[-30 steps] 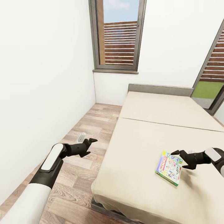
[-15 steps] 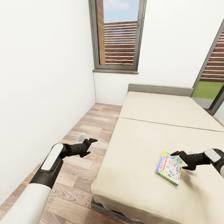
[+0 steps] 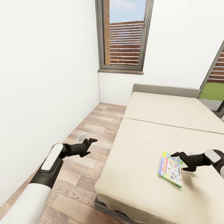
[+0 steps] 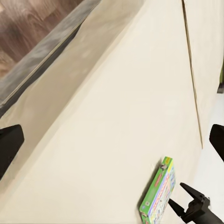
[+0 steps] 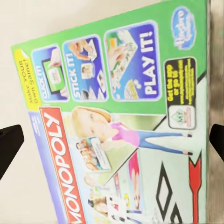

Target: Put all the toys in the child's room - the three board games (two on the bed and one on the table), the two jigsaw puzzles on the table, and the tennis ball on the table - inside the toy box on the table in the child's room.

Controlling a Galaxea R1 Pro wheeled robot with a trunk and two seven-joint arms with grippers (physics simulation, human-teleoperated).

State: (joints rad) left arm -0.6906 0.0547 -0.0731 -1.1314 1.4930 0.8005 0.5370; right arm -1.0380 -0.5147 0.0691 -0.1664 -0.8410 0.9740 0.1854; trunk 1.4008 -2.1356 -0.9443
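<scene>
We see our right gripper point(image 3: 181, 161) spread wide over the far edge of the board game point(image 3: 171, 170), gripping nothing; the box lies flat on the bed point(image 3: 149, 137) near its foot. Our left gripper point(image 3: 91, 145) hangs open and empty over the wood floor point(image 3: 99, 124) beside the bed, with a window point(image 3: 124, 34) in the far wall.

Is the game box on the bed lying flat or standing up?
Lying flat. The game box rests cover-up on the bed, its whole front picture showing.
</scene>
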